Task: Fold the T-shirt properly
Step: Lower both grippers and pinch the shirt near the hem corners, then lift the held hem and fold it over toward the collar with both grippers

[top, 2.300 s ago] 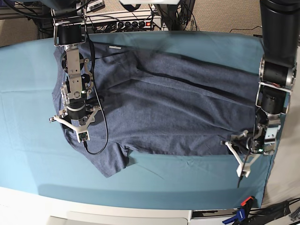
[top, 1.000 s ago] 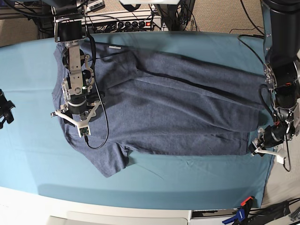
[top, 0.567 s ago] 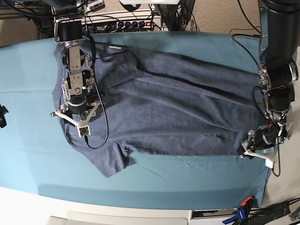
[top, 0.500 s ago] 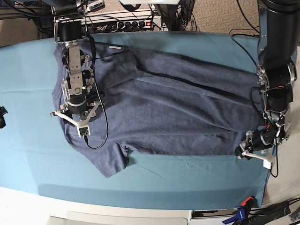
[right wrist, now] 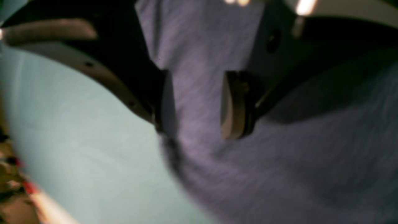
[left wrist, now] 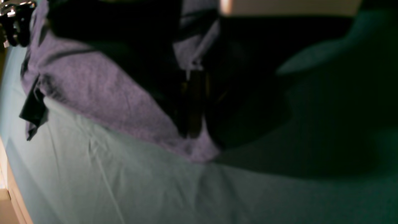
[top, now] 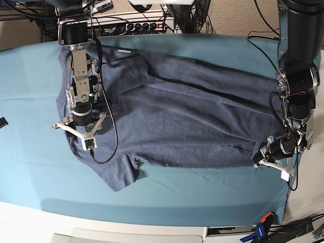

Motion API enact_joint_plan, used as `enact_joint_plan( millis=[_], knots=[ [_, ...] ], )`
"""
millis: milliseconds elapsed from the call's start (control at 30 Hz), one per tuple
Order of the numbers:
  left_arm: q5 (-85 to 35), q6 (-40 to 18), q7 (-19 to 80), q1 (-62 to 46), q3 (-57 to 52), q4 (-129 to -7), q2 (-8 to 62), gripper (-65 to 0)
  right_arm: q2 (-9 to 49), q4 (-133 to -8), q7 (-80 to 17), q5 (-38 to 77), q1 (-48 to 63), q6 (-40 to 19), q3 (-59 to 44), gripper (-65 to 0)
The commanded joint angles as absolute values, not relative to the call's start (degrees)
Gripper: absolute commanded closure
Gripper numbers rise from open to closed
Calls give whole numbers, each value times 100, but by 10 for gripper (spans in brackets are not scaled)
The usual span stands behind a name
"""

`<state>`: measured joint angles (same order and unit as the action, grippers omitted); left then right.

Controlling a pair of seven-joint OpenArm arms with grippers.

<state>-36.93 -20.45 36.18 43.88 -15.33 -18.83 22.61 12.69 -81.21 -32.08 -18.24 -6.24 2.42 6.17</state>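
The navy-blue T-shirt (top: 182,116) lies spread out on the teal table cloth (top: 202,187), with one sleeve pointing toward the front left. My left gripper (top: 264,159) sits low at the shirt's front right hem corner. In the left wrist view its dark jaws (left wrist: 192,105) are pressed together on the edge of the T-shirt (left wrist: 102,90). My right gripper (top: 83,136) hovers over the shirt's left end. There its fingers (right wrist: 233,105) stand apart, open, straddling a strip of T-shirt (right wrist: 279,161) beside the cloth (right wrist: 77,140).
A power strip with cables (top: 142,23) runs along the table's back edge. A small clamp (top: 260,228) lies off the front right corner. A dark object (top: 2,122) pokes in at the left edge. The table's white front edge (top: 101,228) borders the cloth.
My left gripper slid left onto the shirt's front right hem corner and closed. My right gripper stayed over the shirt's left end. The dark object at the left edge is still there.
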Motion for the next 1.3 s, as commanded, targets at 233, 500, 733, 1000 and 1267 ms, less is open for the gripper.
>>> enact_joint_plan(
  millis=[233, 500, 733, 1000, 1267],
  knots=[
    [-3776, -2589, 3621, 4604, -1498, -1962, 2397, 0, 1422, -8195, -3341, -2119, -1317, 526, 576, -328],
    [-3778, -2692, 3712, 4604, -1463, -1962, 2399, 0, 1398, -6512, -3107, -735, -2779, -276, -506, -357],
    [-3997, -3009, 3809, 4602, -1463, -1962, 2397, 0, 1404, -5000, -3122, 456, -3640, -1608, -1216, -357],
    [-4077, -3159, 3874, 4602, -1463, -1962, 2397, 0, 1417, -3970, -2867, 687, -3695, -1782, -1208, -357],
    [-4077, -3162, 3870, 4602, -1463, -1962, 2397, 0, 1411, -3865, -2823, 687, -3697, -1892, -1205, -356]
  ],
)
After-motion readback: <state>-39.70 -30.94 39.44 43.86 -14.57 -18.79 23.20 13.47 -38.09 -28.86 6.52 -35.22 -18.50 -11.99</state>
